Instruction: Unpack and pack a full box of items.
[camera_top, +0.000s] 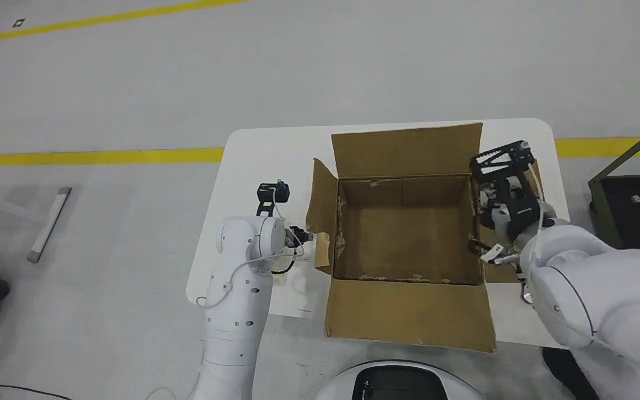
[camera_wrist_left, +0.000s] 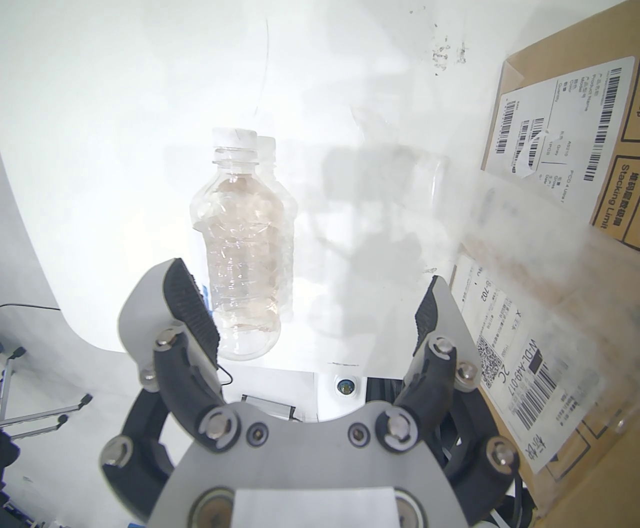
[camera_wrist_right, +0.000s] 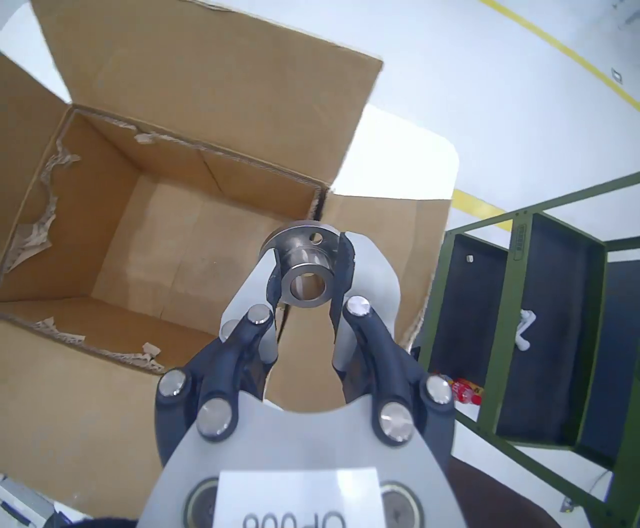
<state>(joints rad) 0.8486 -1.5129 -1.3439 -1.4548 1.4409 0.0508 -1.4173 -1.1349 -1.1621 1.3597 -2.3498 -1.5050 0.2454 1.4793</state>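
The right gripper (camera_wrist_right: 309, 267) held its fingers clamped on a flanged metal bushing (camera_wrist_right: 299, 241) above the box's (camera_top: 405, 312) right wall. The left gripper (camera_wrist_left: 305, 280), fingers spread apart, stood outside the box's left wall, near a clear bottle (camera_wrist_left: 240, 250) lying on the desk (camera_wrist_left: 125, 100).

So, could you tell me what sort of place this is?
Probably a warehouse or factory hall: yellow lines on a bare grey floor, a green metal rack beside the white table, and a labelled cardboard box.
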